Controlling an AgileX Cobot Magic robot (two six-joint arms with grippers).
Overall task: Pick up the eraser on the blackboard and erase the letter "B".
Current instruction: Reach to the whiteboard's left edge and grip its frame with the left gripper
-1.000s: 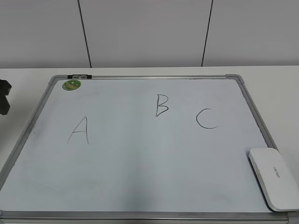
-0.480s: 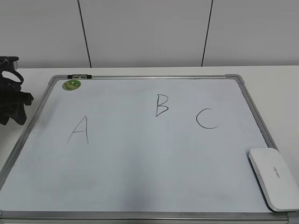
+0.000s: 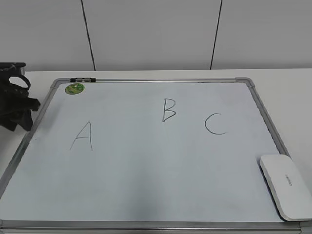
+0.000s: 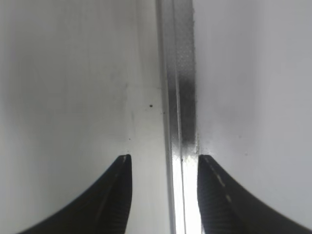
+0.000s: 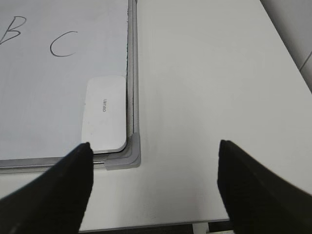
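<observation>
Two grippers spread wide, eraser sits in the near right corner

Three letters are drawn on the board (image 3: 146, 170): an A (image 3: 82, 136) on the left, the B (image 3: 168, 110) in the middle and a C (image 3: 215, 124) on the right. The B is a thin dark line, whole and clean. The board lies flat on a white worktop (image 3: 287, 97). It has a grey frame, and a small green sticker (image 3: 75, 88) sits in its far left corner.

The eraser (image 3: 286, 185) is a white rounded block. It lies on the board in the near right corner, touching the frame on its right side. It is well apart from the B. Small grey writing runs along its top.

The left gripper (image 3: 17, 109) is a dark shape at the far left edge, just beside the board's left frame. In the left wrist view its two fingers (image 4: 109, 204) are spread apart, one on each side of the shiny frame, and they grasp nothing.

The right gripper (image 5: 153, 195) is released too. In the right wrist view its fingers are wide apart, with nothing between them. The left finger's tip sits by the near end of the eraser, and the right one is out over the bare worktop.
</observation>
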